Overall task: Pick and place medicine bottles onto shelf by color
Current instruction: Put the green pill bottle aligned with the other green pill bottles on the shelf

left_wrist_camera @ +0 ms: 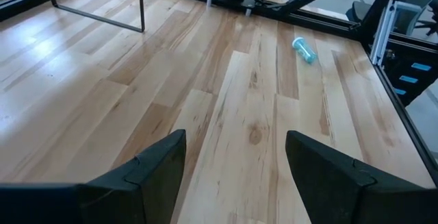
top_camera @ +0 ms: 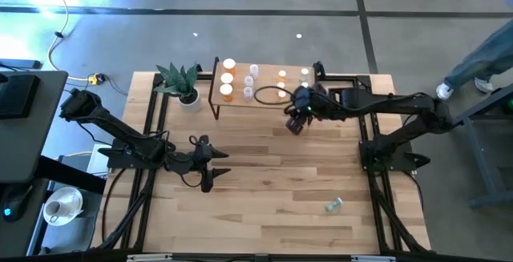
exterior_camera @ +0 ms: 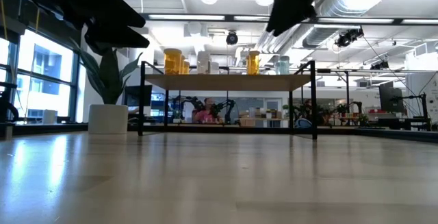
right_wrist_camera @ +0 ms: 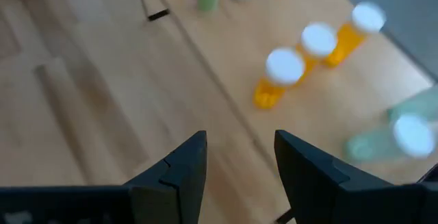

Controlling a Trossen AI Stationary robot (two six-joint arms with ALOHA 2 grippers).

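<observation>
lying on its side in the lower right of the high view, one pale green bottle [top_camera: 334, 205] is the last medicine bottle off the shelf [top_camera: 264, 102]; its long axis runs roughly diagonal on the worktop [top_camera: 264, 190]. your right gripper [top_camera: 297, 122], empty with fingers narrowly parted, hovers at the shelf's front edge, so the bottle lies well apart from it, toward the frame's bottom. your left gripper [top_camera: 210, 170], empty and spread wide, waits at centre left, also well apart. your right arm looks nearer.
</observation>
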